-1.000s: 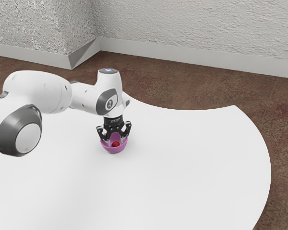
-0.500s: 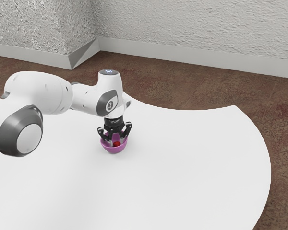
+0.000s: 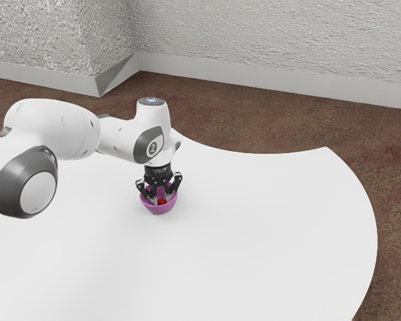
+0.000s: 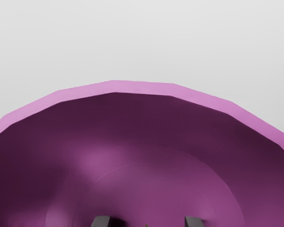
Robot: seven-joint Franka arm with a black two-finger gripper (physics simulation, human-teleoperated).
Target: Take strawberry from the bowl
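The gripper (image 3: 161,199) points straight down into the pink-purple bowl (image 3: 159,209) in the exterior view, its lower end at the red strawberry (image 3: 162,201). The strawberry lies low inside the bowl and is partly covered by the gripper. Whether the gripper holds it cannot be made out. In the wrist view the bowl (image 4: 142,87) shows its rim and dark purple inside, with the gripper (image 4: 147,221) over its bottom. A tiny green tip (image 4: 146,225), perhaps of the strawberry's leaves, peeks in at the lower edge.
The bowl stands on a white table (image 3: 254,234) with a curved edge. The arm (image 3: 53,129) comes in over the table from the exterior view's left. Behind the table are brown floor and a textured wall (image 3: 274,40).
My gripper has become narrower around the strawberry and sits very slightly lower than a second ago. The bowl has stayed where it was.
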